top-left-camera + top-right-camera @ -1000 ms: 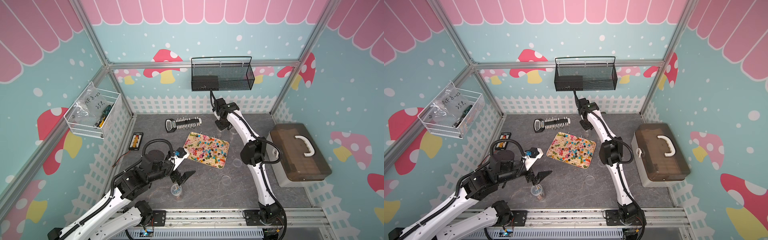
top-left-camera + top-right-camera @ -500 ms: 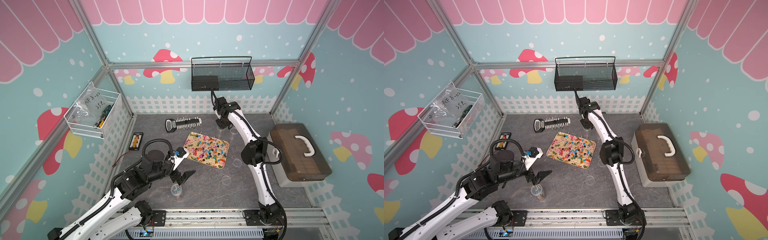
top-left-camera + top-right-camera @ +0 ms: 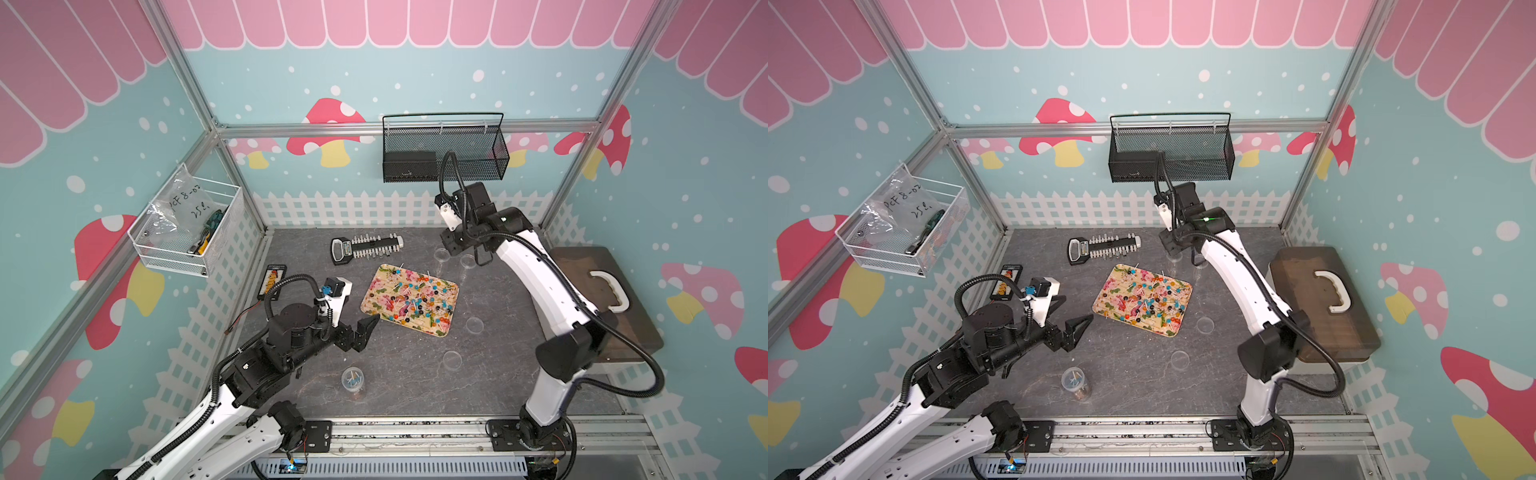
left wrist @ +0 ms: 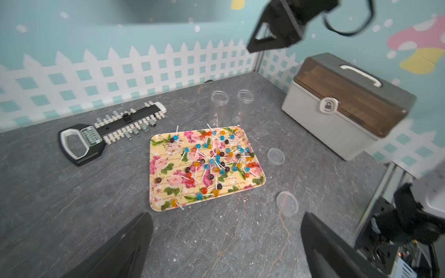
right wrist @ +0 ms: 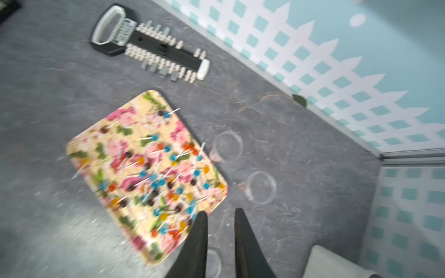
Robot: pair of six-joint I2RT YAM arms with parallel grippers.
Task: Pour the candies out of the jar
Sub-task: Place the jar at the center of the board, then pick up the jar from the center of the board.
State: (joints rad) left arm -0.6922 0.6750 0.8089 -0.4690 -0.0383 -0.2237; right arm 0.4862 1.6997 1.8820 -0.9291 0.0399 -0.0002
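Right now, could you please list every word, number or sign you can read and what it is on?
"PCF 8-02", second line unclear: handwritten on the plastic bag in the wire basket.
Padlock sign: on the latch of the case.
Print on the floral tray and the label of the socket holder: too small to read.

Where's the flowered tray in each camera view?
Both top views: flowered tray mid-table.
Left wrist: tray mid-picture.
Right wrist: tray left of centre, blurred.
Shared landmark: the socket rail beside it, toward the back fence.
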